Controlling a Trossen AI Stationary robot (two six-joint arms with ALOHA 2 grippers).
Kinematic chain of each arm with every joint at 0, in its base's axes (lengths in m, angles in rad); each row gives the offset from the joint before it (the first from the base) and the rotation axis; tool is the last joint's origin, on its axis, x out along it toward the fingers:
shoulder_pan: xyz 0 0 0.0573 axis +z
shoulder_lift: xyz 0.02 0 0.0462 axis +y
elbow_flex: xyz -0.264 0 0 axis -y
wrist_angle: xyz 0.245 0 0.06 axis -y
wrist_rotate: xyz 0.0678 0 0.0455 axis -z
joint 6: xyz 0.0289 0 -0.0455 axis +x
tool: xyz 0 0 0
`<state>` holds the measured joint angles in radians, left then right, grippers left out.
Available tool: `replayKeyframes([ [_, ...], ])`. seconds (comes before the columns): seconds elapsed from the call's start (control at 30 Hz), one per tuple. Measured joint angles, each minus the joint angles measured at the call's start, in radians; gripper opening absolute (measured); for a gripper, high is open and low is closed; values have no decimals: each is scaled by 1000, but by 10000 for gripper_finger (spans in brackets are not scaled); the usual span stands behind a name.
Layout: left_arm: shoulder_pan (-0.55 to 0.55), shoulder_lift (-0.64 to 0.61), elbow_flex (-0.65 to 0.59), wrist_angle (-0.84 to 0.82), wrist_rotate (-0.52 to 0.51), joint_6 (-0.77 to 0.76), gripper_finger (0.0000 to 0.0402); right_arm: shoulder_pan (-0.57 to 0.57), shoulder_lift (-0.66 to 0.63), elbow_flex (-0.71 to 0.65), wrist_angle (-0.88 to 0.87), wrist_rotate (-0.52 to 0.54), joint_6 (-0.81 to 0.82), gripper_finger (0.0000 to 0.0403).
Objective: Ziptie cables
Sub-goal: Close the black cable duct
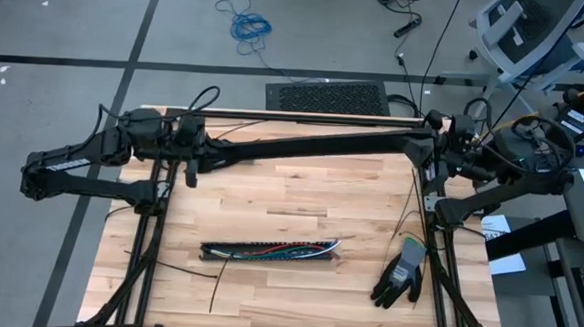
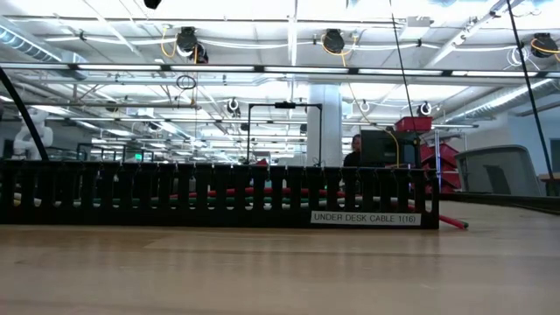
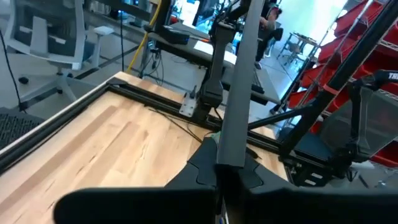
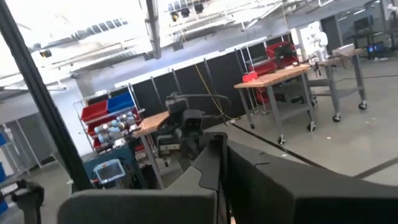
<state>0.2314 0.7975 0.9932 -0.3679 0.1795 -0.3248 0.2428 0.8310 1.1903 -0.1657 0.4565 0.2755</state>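
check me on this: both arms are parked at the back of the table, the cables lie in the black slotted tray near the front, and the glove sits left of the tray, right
Not quite. In the high view the glove lies to the right of the black slotted tray, near the table's front right corner. The rest holds: the cables lie in the tray, and the left gripper and right gripper are both back at the rear.

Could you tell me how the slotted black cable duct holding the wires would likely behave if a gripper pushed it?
The cable duct is long and flat-bottomed, so it would probably slide or pivot, not roll. Its slotted walls look thin, likely light. The cables lie loose inside and may shift.
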Motion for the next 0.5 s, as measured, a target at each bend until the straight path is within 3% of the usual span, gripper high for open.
replayKeyframes([
  [0.23, 0, 0, 0, -46, -103, 12, 4, 0, 6, 0, -77, 1, -10, 19],
  [0.5, 0, 0, 0, -114, -254, 109, 4, 0, 24, -3, -126, 41, 86, 149],
])
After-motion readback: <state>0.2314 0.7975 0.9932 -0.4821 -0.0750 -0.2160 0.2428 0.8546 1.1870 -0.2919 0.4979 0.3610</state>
